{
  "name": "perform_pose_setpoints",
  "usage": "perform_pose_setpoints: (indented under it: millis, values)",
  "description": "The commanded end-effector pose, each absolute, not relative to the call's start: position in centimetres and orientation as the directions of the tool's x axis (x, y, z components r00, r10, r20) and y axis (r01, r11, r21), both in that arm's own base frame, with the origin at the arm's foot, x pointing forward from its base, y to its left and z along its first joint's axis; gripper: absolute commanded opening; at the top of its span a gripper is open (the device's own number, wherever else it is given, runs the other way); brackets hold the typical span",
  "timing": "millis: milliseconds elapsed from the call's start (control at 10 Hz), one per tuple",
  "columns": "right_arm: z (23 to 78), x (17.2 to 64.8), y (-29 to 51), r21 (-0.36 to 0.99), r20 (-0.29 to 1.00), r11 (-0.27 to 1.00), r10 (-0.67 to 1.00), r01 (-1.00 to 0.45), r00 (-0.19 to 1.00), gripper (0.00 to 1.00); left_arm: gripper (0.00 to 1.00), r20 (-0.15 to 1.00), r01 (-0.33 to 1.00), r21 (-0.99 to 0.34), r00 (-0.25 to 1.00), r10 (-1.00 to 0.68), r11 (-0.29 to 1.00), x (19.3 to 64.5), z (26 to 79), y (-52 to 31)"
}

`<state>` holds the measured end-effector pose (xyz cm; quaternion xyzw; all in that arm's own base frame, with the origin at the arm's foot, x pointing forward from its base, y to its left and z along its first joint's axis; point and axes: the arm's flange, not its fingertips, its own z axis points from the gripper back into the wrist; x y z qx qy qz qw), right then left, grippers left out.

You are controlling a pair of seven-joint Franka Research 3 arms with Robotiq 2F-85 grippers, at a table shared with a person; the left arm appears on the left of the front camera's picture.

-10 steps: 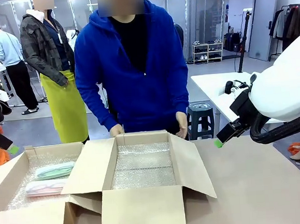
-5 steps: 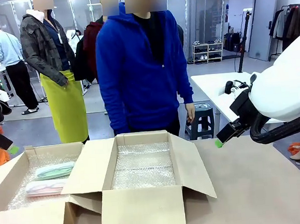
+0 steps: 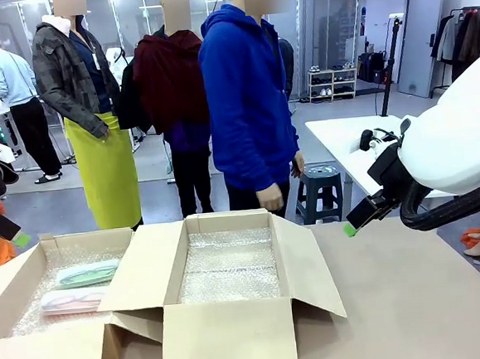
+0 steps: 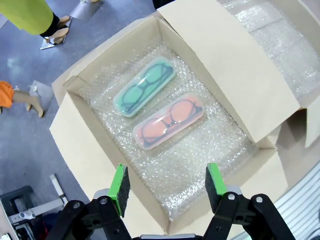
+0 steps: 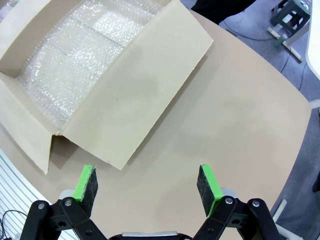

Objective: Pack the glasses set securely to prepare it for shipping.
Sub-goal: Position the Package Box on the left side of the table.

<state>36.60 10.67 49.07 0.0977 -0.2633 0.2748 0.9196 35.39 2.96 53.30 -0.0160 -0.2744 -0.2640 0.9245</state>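
Since the earlier frame, the person in blue (image 3: pixel 250 95) has turned from the open box (image 3: pixel 230 267) and stepped back. Mint case (image 4: pixel 144 86) and pink case (image 4: pixel 169 120) lie side by side on bubble wrap (image 4: pixel 200 150) in the left box (image 4: pixel 80 145), frame left. Left gripper (image 4: pixel 168 184) hovers above, jaws apart, empty. Right gripper (image 5: pixel 148 184) spread wide, empty, over the table (image 5: pixel 240 130).
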Motion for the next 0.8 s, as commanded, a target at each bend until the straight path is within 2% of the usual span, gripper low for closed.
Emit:
perform_pose_setpoints:
  millis: [0, 700]
  values:
    - [49.1, 36.27, 10.98, 0.043, 0.532, 0.84, 0.44, -0.541, 0.724, 1.0, 0.77, 0.517, 0.476, 0.12, 0.719, -0.464, 0.871, 35.34, 53.47, 2.85]
    - [49.1, 36.27, 10.98, 0.043, 0.532, 0.84, 0.44, -0.541, 0.724, 1.0, 0.77, 0.517, 0.476, 0.12, 0.719, -0.464, 0.871, 35.34, 53.47, 2.85]
